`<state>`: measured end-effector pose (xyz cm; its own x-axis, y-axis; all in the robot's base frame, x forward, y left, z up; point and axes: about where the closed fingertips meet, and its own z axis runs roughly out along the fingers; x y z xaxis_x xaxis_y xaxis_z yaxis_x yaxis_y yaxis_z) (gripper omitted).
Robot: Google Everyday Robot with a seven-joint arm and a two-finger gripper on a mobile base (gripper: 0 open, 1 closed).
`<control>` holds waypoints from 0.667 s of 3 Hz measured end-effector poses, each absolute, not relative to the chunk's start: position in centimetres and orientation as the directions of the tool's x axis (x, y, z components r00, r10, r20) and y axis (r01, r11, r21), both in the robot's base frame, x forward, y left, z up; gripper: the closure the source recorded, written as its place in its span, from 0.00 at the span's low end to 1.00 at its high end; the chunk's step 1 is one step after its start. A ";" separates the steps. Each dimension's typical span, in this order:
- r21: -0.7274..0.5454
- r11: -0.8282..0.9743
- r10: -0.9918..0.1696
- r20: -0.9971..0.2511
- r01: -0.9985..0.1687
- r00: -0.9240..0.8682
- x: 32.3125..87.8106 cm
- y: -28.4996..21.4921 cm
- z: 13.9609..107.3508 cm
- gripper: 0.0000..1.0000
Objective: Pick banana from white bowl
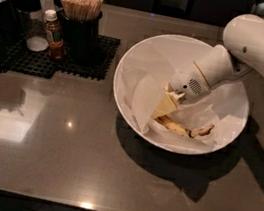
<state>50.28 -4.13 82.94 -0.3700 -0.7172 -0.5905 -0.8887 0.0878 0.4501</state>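
Note:
The white bowl (pixel 129 61) stands on the dark counter, right of centre, lined with crinkled white paper. The banana (pixel 184 130), yellow with brown spots and a dark end, lies on the paper near the bowl's front. My gripper (pixel 161 110) reaches down into the bowl from the upper right on the white arm (pixel 263 49). Its tip sits at the banana's left end, touching or just above it. The banana's left end is partly hidden behind the gripper.
A black mat (pixel 88 64) at the back left carries a black cup of wooden sticks (pixel 81 4), a small brown sauce bottle (pixel 53 33) and dark containers (pixel 5 19). The counter's front edge runs along the bottom.

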 end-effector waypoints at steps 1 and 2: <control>0.450 0.088 -0.717 -0.591 -0.889 -0.370 50.3 -4.1 82.9 0.35; 0.450 0.088 -0.717 -0.591 -0.889 -0.370 50.3 -4.1 82.9 0.12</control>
<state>50.28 -4.12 82.94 -0.3700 -0.7172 -0.5906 -0.8887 0.0879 0.4500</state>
